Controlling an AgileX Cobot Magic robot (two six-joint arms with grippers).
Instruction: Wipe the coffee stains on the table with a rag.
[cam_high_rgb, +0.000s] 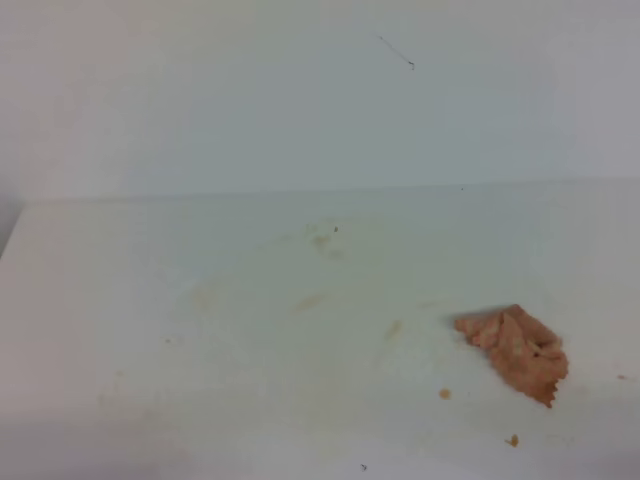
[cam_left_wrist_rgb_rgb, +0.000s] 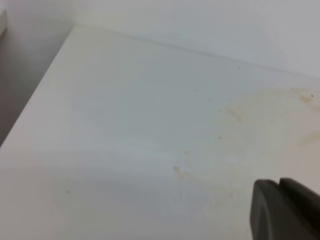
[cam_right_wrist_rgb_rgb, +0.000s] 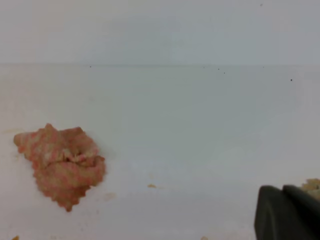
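Observation:
The pinkish-orange rag (cam_high_rgb: 520, 352) lies crumpled on the right side of the white table (cam_high_rgb: 150, 300), with nothing touching it. Faint tan coffee stains (cam_high_rgb: 325, 240) smear the table's middle, and small brown specks (cam_high_rgb: 445, 394) sit near the rag. No gripper shows in the exterior view. In the right wrist view the rag (cam_right_wrist_rgb_rgb: 62, 162) is at the left, well away from my right gripper (cam_right_wrist_rgb_rgb: 283, 189), whose dark fingers lie together at the lower right. The left gripper (cam_left_wrist_rgb_rgb: 280, 184) looks the same, close to a pale tan smear (cam_left_wrist_rgb_rgb: 182, 170).
A white wall (cam_high_rgb: 300, 90) rises behind the table's far edge. The table's left edge (cam_left_wrist_rgb_rgb: 35, 100) drops off to a grey gap. A tan crumb-like patch (cam_right_wrist_rgb_rgb: 312, 186) sits beside the right gripper.

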